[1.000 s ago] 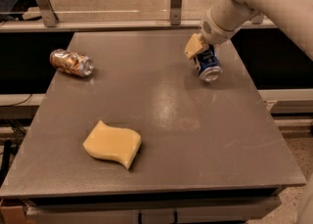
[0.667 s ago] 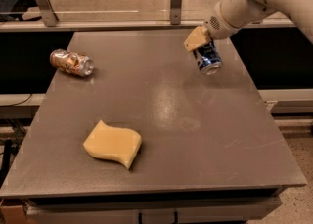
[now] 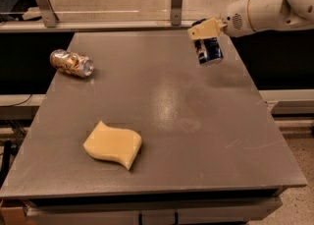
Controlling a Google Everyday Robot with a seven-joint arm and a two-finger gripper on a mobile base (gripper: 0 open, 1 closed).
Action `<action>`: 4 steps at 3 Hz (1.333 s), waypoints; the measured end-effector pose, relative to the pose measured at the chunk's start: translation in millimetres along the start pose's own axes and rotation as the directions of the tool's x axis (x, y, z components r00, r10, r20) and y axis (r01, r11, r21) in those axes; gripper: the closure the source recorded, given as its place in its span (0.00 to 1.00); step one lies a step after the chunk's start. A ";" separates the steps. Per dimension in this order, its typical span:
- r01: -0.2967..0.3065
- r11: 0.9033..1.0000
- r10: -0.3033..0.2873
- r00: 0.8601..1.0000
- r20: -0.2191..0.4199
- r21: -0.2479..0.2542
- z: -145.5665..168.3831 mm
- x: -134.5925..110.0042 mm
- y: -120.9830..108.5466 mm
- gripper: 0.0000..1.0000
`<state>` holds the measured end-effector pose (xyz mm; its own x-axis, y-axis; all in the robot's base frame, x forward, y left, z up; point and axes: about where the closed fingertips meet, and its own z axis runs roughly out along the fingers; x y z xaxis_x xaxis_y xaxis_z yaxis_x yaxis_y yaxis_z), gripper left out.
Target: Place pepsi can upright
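Beige gripper point(image 3: 205, 33) at the end of a white arm point(image 3: 265, 8) grasps the top of the pepsi can point(image 3: 209, 52), its fingers closed around the body below the rim. The arm reaches in from beyond the right edge of the grey table point(image 3: 196, 135). The can hangs close to upright, leaning slightly, over the far right part of the tabletop near the far right corner. Whether its base touches the surface cannot be told.

The can's body is dark blue with a pale patch on the side facing the camera; no lettering on it can be read. A crushed orange-brown can point(image 3: 72, 63) lies on its side near the far left corner, its markings also unreadable. A yellow sponge point(image 3: 113, 144) with wavy edges rests toward the near left part of the table, well apart from both cans.

Compared with a second earlier, the pepsi can sits higher in the view and stands straighter. The arm, which then came down from the top of the view, now stretches in almost level from the right. The crushed can and the sponge lie where they were.
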<state>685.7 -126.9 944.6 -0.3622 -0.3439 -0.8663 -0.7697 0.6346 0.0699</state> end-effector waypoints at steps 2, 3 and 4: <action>0.217 0.955 -0.155 0.947 0.283 -0.201 -12.6 3.3 33.0 1.00; 0.380 0.896 -0.278 0.883 0.378 -0.229 -18.4 10.3 52.2 1.00; 0.522 0.826 -0.377 0.792 0.480 -0.212 -23.1 19.8 64.6 1.00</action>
<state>616.7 -108.7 943.4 0.2556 -0.1797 -0.9499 -0.9364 0.1983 -0.2895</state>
